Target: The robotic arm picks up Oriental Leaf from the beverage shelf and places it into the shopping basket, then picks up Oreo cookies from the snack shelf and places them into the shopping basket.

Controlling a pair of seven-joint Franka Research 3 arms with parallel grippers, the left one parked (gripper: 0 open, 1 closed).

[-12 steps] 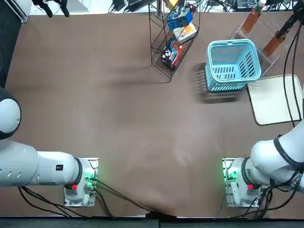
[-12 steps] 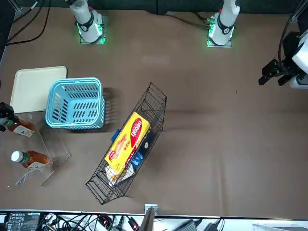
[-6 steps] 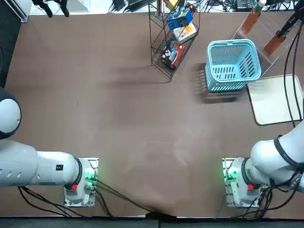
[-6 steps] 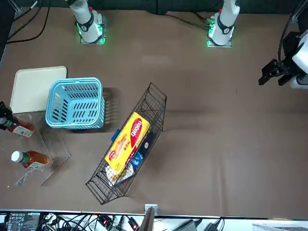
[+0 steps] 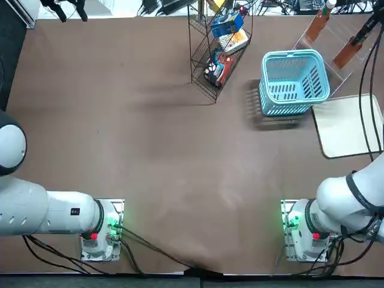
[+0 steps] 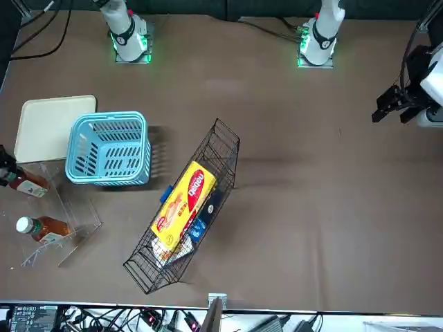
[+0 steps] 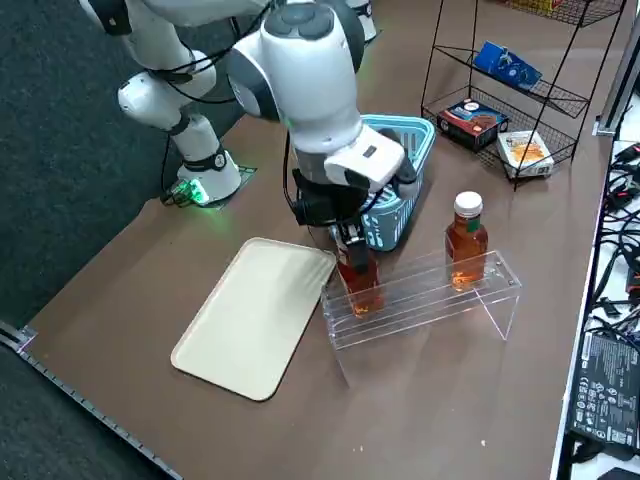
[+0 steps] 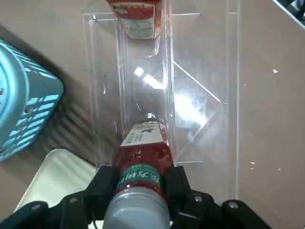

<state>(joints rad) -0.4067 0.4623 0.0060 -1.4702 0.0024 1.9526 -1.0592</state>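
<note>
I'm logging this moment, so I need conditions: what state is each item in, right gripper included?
Right gripper: closed on a bottle's neck, at the clear rack
Oriental Leaf: capped, gripped
Other bottle: capped, upright in the rack
Clear plastic rack: standing, holding both bottles
Light blue basket: upright, empty
Oreo cookies: on a wire-rack tier
Black wire rack: standing, loaded
</note>
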